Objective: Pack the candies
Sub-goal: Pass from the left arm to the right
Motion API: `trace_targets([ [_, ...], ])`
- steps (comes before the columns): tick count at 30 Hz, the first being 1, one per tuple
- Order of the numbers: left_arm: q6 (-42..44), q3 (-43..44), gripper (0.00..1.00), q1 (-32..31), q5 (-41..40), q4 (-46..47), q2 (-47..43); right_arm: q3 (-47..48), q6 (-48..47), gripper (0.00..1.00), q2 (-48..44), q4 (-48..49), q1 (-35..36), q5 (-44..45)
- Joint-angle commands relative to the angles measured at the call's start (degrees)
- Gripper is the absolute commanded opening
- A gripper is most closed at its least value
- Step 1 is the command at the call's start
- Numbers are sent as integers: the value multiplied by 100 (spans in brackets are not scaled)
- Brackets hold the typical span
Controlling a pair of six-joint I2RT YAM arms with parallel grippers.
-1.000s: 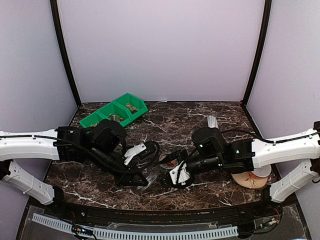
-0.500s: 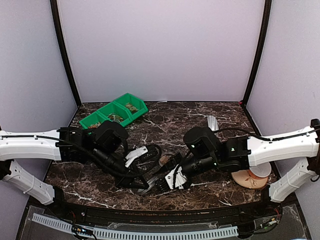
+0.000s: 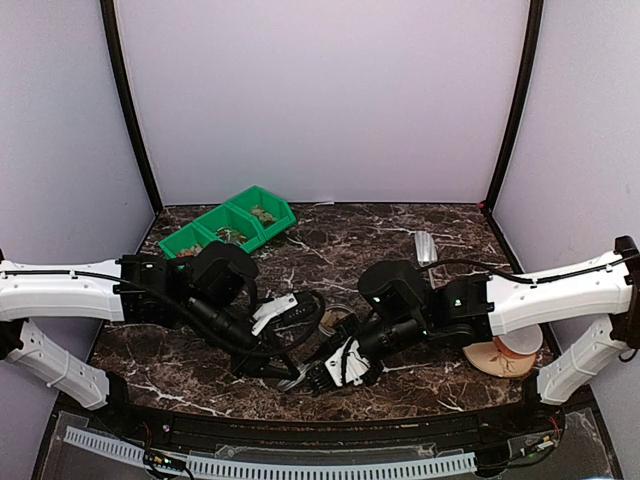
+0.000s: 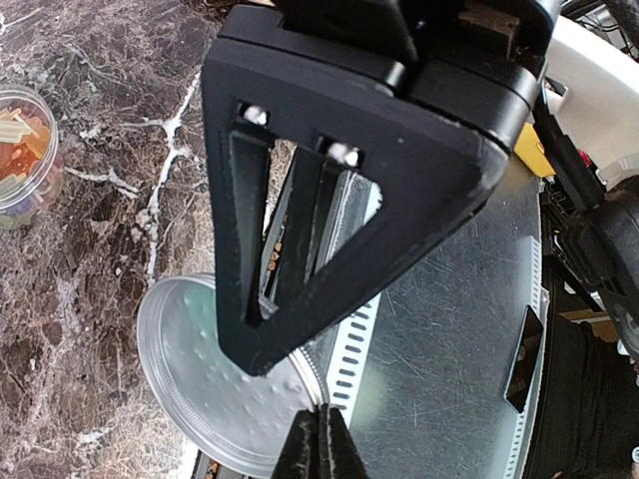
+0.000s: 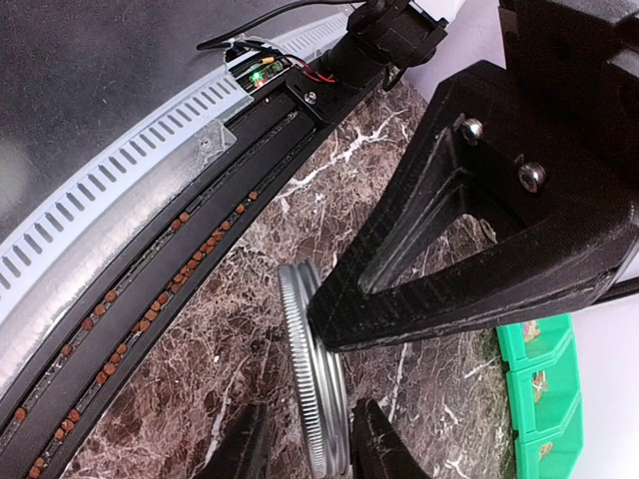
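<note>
Two grippers meet at one metal lid (image 4: 215,369) near the front edge of the table (image 3: 380,235). My left gripper (image 4: 318,444) is pinched tight on the lid's rim and holds it tilted up on edge. My right gripper (image 5: 305,449) straddles the ribbed rim, fingers drawn in, with a sliver of marble showing beside one finger, so I see no grip there. The candies (image 4: 22,150) sit in a clear jar (image 4: 45,195) apart from the lid, with more in the green bin (image 3: 205,222) at the back left.
</note>
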Motion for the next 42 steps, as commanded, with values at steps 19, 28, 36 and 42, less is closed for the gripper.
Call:
trace_targets([
  [19, 83, -59, 1, -28, 86, 114, 19, 187, 3, 14, -80, -129, 79, -207],
  [28, 111, 113, 45, -23, -864, -122, -241, 160, 83, 12, -120, -114, 77, -90],
  [36, -57, 302, 56, 104, -2472, -352, -1031, 72, 593, 9, -129, 265, 47, 521],
  [42, -297, 145, 55, 505, -3048, -445, -1597, -53, 1493, 10, -235, 887, -437, 700],
])
